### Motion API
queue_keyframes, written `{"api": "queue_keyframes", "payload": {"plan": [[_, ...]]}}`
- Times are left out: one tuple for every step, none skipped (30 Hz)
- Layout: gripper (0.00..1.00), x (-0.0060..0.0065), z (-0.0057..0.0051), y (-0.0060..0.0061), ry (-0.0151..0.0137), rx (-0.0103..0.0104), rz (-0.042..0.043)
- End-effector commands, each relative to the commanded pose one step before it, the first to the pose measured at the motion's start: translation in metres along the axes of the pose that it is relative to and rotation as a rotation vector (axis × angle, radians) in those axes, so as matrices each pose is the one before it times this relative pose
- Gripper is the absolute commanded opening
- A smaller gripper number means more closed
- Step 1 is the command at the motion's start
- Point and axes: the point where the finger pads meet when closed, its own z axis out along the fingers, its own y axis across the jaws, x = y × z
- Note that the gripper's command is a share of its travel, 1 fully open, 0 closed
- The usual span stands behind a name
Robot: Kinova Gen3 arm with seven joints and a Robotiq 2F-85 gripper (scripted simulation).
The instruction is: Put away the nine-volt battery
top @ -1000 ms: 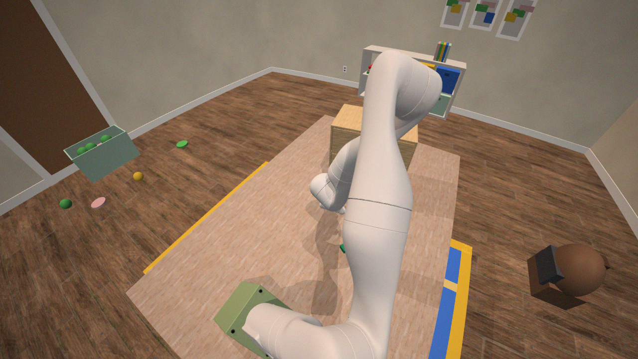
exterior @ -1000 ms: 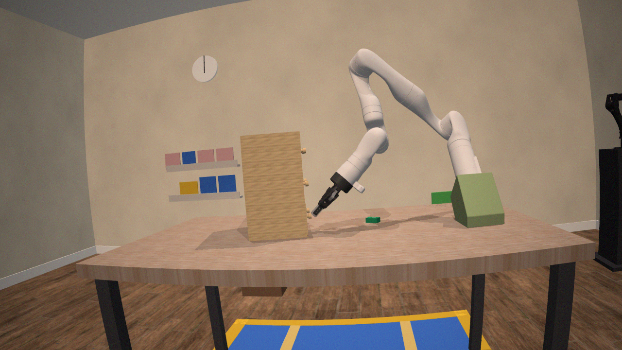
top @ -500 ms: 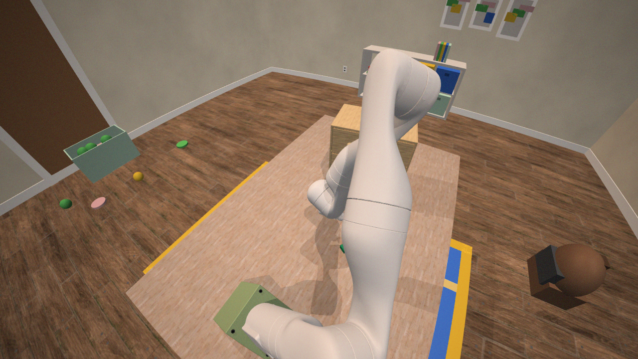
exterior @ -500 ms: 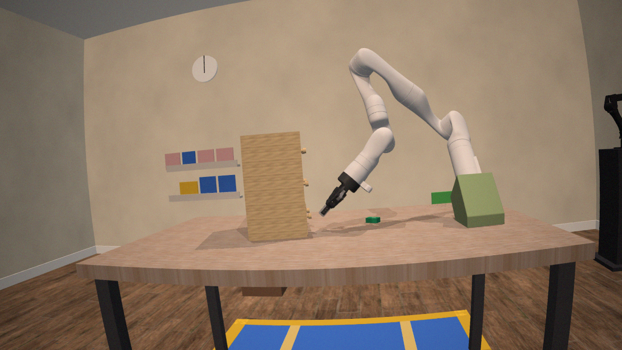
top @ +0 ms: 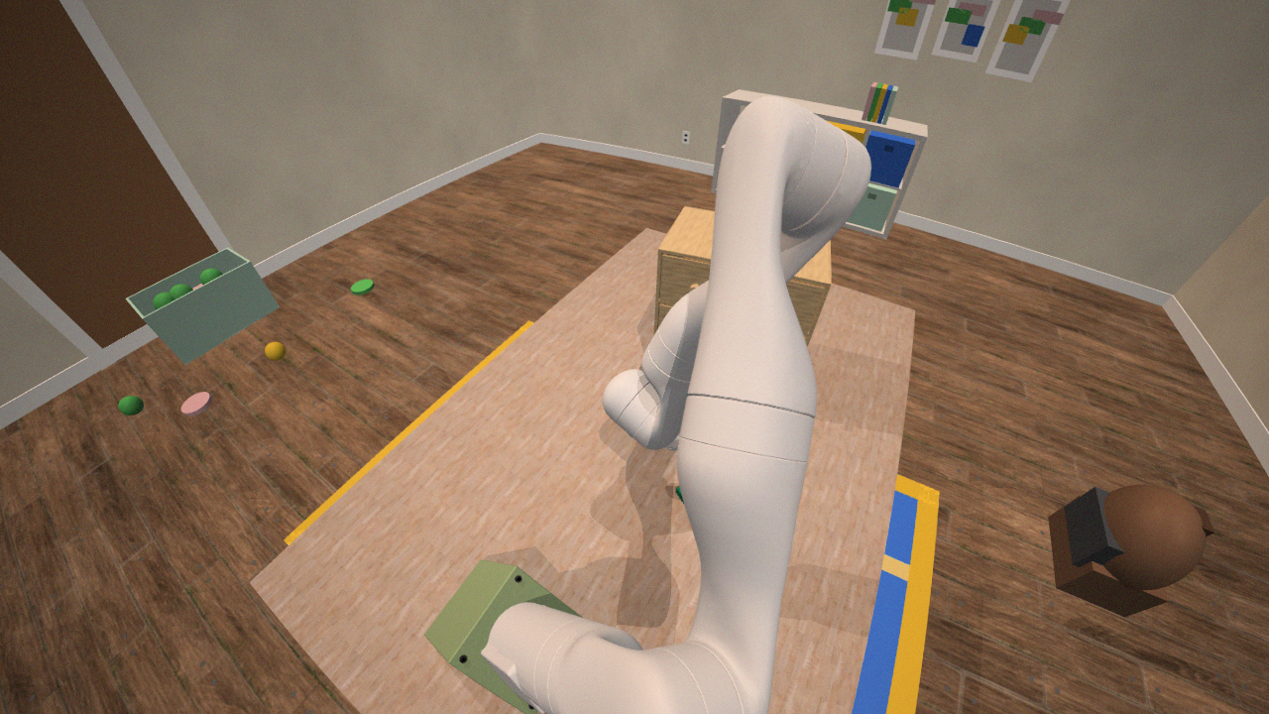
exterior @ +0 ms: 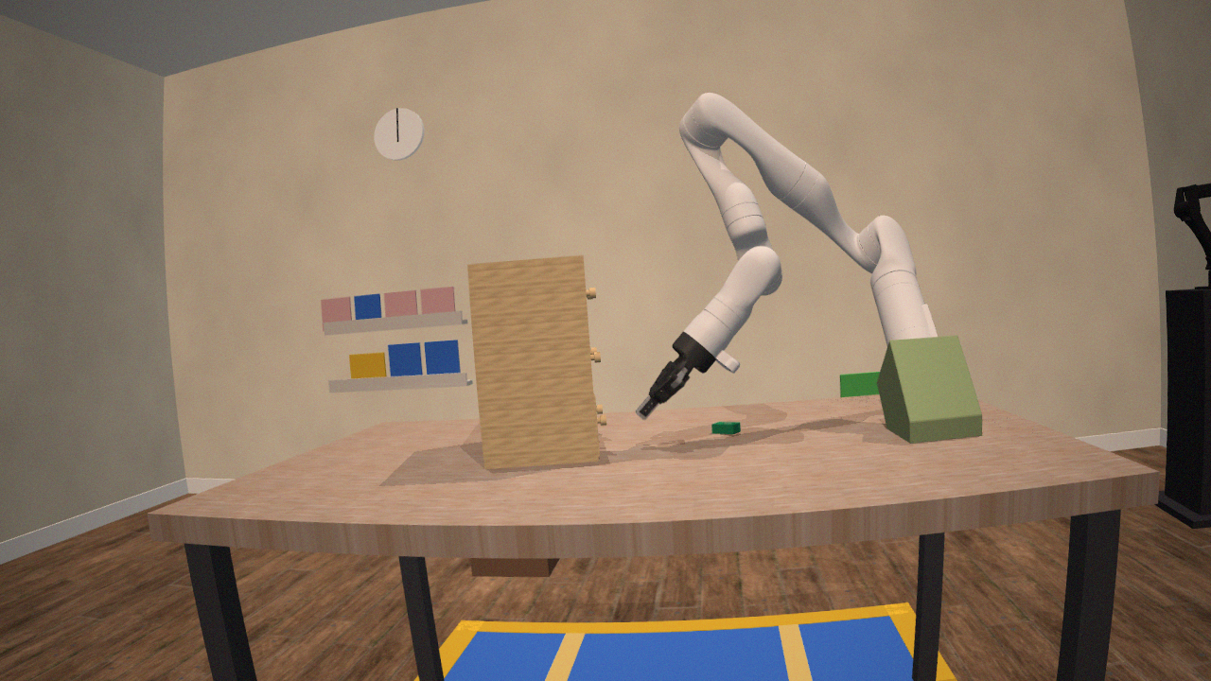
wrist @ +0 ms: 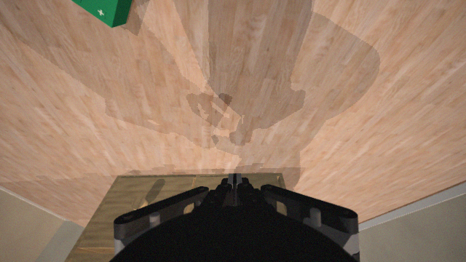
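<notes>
In front of the small chest, a closed pincer and a battery to be filed

Leftmost in the exterior view, the small chest (top: 683,232) (exterior: 535,364) (wrist: 95,227) stands upright, a tall block of pale, streaky wood grain with square edges; stubby rounded knobs (exterior: 596,356) jut from the right of it, and its drawers look pushed in or nearly so

Just right of the chest, the gripper (exterior: 645,410) (wrist: 235,182) slants down towards it, dark and angular, its fingers shut together on nothing, apart from the knobs

Farther right of the chest, beyond the fingertips, the nine-volt battery (top: 680,493) (exterior: 726,428) (wrist: 109,11) lies on the table (top: 461,479) (exterior: 677,499) (wrist: 364,145), a green, sharp-cornered block with a pale plus mark, on streaked, pinkish wood

The step in hand seems to be the drawers: finding the one with the like battery, or finishing with one. Should it be a search, the next move calls for opening the fingers and drawing one knob gently, short of half its length

The gripper (exterior: 645,410) (wrist: 235,182) has been drawn back from the knobbed front of the chest (top: 685,232) (exterior: 533,364) (wrist: 98,218), and its tips are now held nearer the green battery (top: 679,493) (exterior: 726,428) (wrist: 116,11). The arm's lower section (top: 634,404) (exterior: 734,305) has been shifted the same way, toward the green base (top: 470,596) (exterior: 931,385). In the top view, a small red item on the white shelf unit (top: 741,95) is now hidden by the arm.
</notes>
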Motion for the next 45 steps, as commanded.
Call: {"api": "queue_keyframes", "payload": {"plan": [[0.00,-0.00372,-0.00575,0.00107,-0.00666,-0.00092,0.00957],[0.00,-0.00123,-0.00275,-0.00002,0.00001,-0.00002,-0.00002],[0.00,-0.00147,-0.00326,-0.00002,0.00001,-0.00001,-0.00002],[0.00,-0.00170,-0.00377,-0.00003,0.00002,-0.00001,-0.00002],[0.00,-0.00215,-0.00441,0.00031,-0.00058,-0.00046,-0.00059],[0.00,-0.00331,-0.00549,0.00164,-0.00294,-0.00223,-0.00282],[0.00,0.00044,-0.00505,0.00142,0.00871,-0.00471,-0.00003],[0.00,-0.00155,-0.00537,0.00044,0.00259,-0.00149,-0.00002],[0.00,-0.00245,-0.00559,0.00001,0.00000,-0.00007,-0.00003],[0.00,-0.00252,-0.00576,0.00002,0.00000,-0.00009,-0.00003],[0.00,-0.00256,-0.00588,0.00002,0.00000,-0.00011,-0.00002],[0.00,-0.00258,-0.00590,0.00002,-0.00001,-0.00010,-0.00003],[0.00,-0.00257,-0.00587,0.00002,-0.00001,-0.00010,-0.00003],[0.00,-0.00253,-0.00580,0.00003,0.00000,-0.00012,-0.00002],[0.00,-0.00248,-0.00566,0.00003,-0.00001,-0.00012,-0.00002],[0.00,0.00000,0.00000,0.00000,0.00000,0.00000,0.00000],[0.00,0.00000,0.00000,0.00000,0.00000,0.00000,0.00000],[0.00,-0.00240,-0.00547,0.00003,-0.00001,-0.00010,-0.00003],[0.00,-0.00231,-0.00526,0.00003,-0.00001,-0.00011,-0.00002],[0.00,-0.00220,-0.00501,0.00003,-0.00001,-0.00012,-0.00002],[0.00,-0.00208,-0.00473,0.00003,-0.00001,-0.00012,-0.00002],[0.00,-0.00194,-0.00443,0.00003,-0.00001,-0.00011,-0.00002],[0.00,-0.00181,-0.00411,0.00003,-0.00001,-0.00010,-0.00002],[0.00,-0.00166,-0.00378,0.00003,-0.00001,-0.00010,-0.00001],[0.00,-0.00169,-0.00341,0.00010,-0.00028,-0.00016,0.00023],[0.00,-0.00191,-0.00298,0.00026,-0.00085,-0.00029,0.00074],[0.00,-0.00159,-0.00266,0.00017,-0.00058,-0.00017,0.00047],[0.00,-0.00117,-0.00240,0.00008,-0.00016,-0.00015,0.00015],[0.00,-0.00092,-0.00206,0.00002,-0.00002,-0.00004,-0.00001],[0.00,-0.00114,-0.00177,-0.00035,-0.00131,0.00107,-0.00007],[0.00,-0.00127,-0.00142,-0.00055,-0.00209,0.00176,-0.00005],[0.00,-0.00078,-0.00112,-0.00026,-0.00094,0.00081,-0.00004],[0.00,0.00000,0.00000,0.00000,0.00000,0.00000,0.00000],[0.00,0.00000,0.00000,0.00000,0.00000,0.00000,0.00000],[0.00,-0.00054,-0.00011,-0.00201,-0.00053,0.00416,0.00219],[0.00,0.00039,-0.00040,-0.00003,0.00203,-0.00061,0.00057],[0.00,0.00010,-0.00021,-0.00026,0.00082,0.00024,0.00050],[0.00,-0.00036,-0.00021,-0.00025,-0.00089,0.00077,-0.00002],[0.00,-0.00024,-0.00008,-0.00018,-0.00068,0.00059,-0.00001],[0.00,-0.00003,-0.00001,-0.00002,-0.00007,0.00006,0.00000],[0.00,0.00000,0.00000,0.00001,0.00003,-0.00002,0.00000],[0.00,0.00003,0.00000,0.00006,0.00023,-0.00016,0.00003],[0.00,0.00009,-0.00001,0.00016,0.00061,-0.00042,0.00008],[0.00,0.00017,-0.00002,0.00029,0.00115,-0.00080,0.00015],[0.00,0.00012,-0.00004,0.00034,0.00133,-0.00085,0.00024]]}}
